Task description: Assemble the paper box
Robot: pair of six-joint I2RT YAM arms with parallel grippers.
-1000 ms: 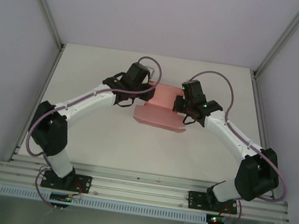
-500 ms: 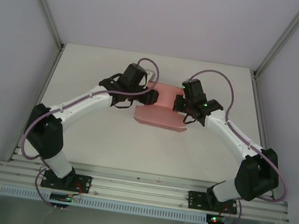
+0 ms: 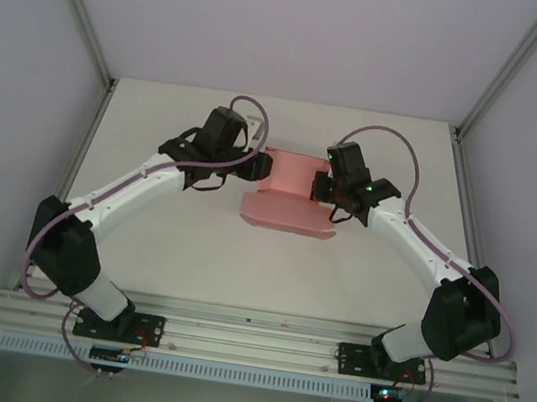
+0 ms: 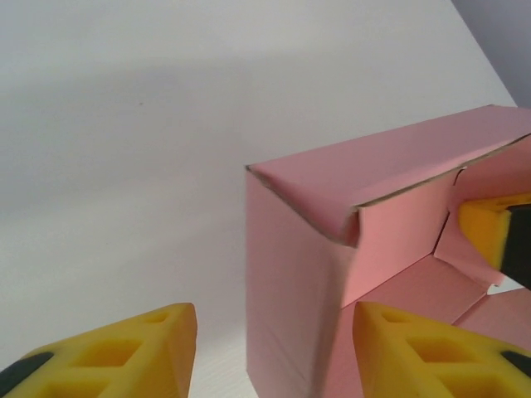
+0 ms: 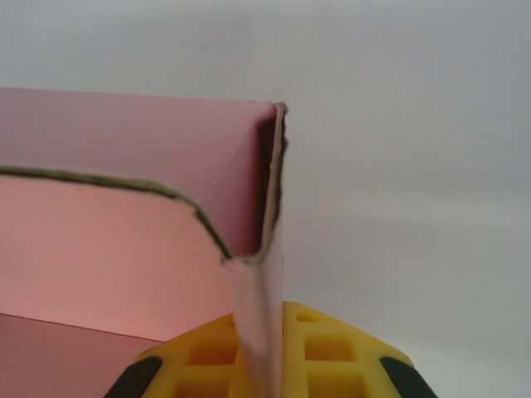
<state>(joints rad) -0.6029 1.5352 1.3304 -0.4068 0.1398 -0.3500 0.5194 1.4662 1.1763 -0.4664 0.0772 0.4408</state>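
paper box point(image 3: 288, 207): sitting mid-frame on table point(image 3: 192, 240), walls partly standing, front flap lying flat
left gripper point(image 3: 259, 166): hanging half-spread around the box's left corner, not gripping it
right gripper point(image 3: 324, 187): pinching the box's right wall

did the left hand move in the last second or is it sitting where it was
Yes. The left hand has drawn back leftward, toward the left edge of the table and away from the paper box.

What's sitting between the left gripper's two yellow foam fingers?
In the left wrist view, an upright wall of the pink paper box stands between the open fingers of the left gripper, with bare white table beside it.
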